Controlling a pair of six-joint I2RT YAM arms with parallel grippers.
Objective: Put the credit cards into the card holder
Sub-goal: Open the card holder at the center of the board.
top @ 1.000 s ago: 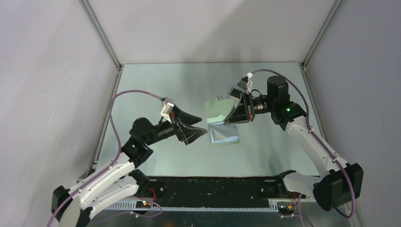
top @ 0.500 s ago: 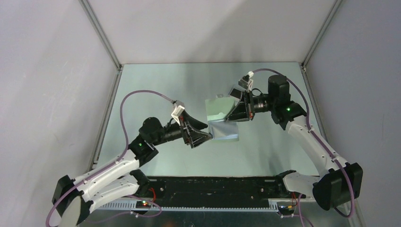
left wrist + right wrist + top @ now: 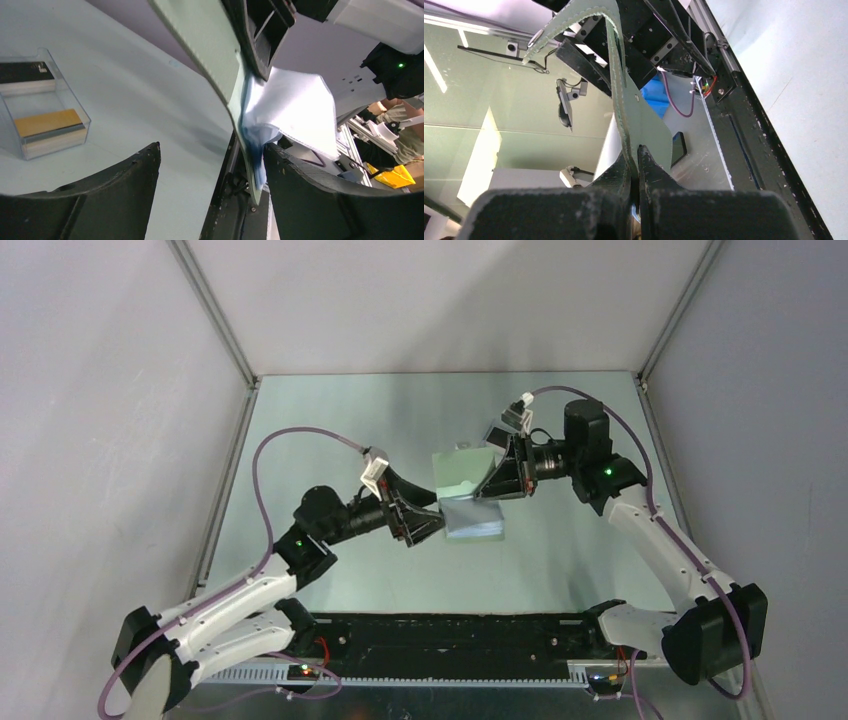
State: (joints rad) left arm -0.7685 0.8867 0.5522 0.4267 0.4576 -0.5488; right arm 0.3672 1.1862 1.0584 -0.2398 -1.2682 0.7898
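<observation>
Grey-green outside and pale blue inside, the holder (image 3: 468, 490) is hanging open in the air at the middle of the top view, above the surface (image 3: 330, 430). The right hand (image 3: 492, 480) is reaching in from the right of the frame and clenching the holder's upper flap. In the right wrist view the right hand (image 3: 638, 155) is sitting at the bottom middle, pinching the edge of the holder (image 3: 644, 120), which is curving up toward the upper left.

Just left of the holder in the top view, the left hand (image 3: 428, 523) is standing released, with its tips at the holder's lower left corner. In the left wrist view the left hand (image 3: 210, 160) is showing both dark fingers (image 3: 125, 180) spread along the bottom of the frame. The holder (image 3: 210, 45) is running down from the top middle between them, its lower end close to the finger on the right; whether they are touching I cannot tell.

At the left of that frame a clear tray (image 3: 35, 102) is resting on the surface, well apart from the holder. It is carrying an orange card (image 3: 47, 122) toward its lower end and a black card (image 3: 22, 72) toward its upper end.
</observation>
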